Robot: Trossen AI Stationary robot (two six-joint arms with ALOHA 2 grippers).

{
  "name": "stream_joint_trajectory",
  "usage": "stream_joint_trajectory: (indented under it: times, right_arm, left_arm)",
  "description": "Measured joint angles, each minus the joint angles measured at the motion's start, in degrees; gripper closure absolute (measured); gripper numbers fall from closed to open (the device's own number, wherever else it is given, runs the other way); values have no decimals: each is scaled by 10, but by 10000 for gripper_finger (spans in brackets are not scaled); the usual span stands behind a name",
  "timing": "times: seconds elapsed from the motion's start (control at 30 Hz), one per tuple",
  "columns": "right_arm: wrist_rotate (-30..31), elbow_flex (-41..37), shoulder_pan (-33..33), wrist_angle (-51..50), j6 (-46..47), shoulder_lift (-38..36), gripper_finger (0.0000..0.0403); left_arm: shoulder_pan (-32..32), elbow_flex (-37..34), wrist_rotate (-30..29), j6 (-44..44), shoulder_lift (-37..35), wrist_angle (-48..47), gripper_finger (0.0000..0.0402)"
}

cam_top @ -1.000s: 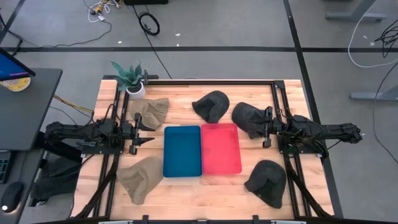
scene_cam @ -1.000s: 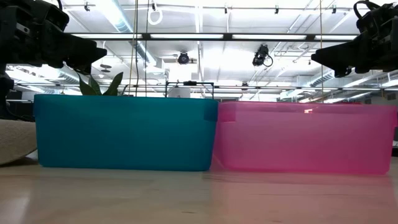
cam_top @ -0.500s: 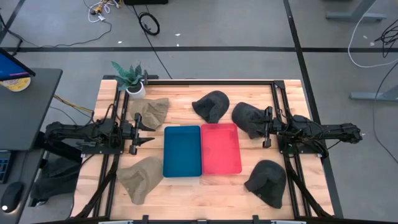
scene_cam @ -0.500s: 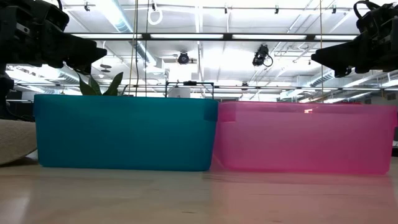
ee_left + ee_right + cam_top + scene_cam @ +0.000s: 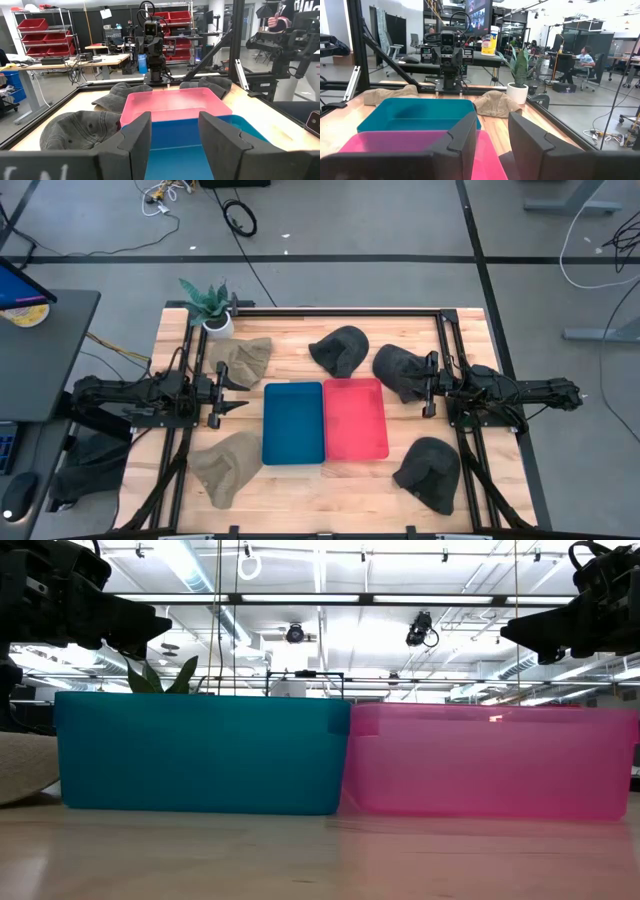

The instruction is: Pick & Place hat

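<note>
While both arms hang level over the wooden surface, the whole board lies open to the overhead camera, framed by black rails down its left and right edges. Dead centre sit the two bins, blue bin and pink bin, long walls touching, their long axes running from the near edge toward the far one. Bare wood shows between the bins and each arm, and a strip along the near edge too.

Five hats ring the bins. Dark ones first: a dark hat sits near the right front corner, well clear of the pink bin; a second dark hat lies just in front of the right gripper, close to the pink bin's far right corner; a third dark hat rests beyond the bins. Which way their brims point can't be told. Then the tan pair: a tan hat at the blue bin's near left, long axis slanting toward the front edge, and another tan hat toward the far left, beside the potted plant at the corner.

Left gripper faces the blue bin, fingers parted and gripping nothing. Right gripper faces it across the bins, fingers spread too, nothing between them.
</note>
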Motion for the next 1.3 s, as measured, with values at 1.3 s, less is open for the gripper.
stream_joint_trajectory:
  times: [1.3]
  right_arm:
    - [19,0,-4,19,-33,0,285]
  left_arm:
    - [0,0,0,0,0,0,232]
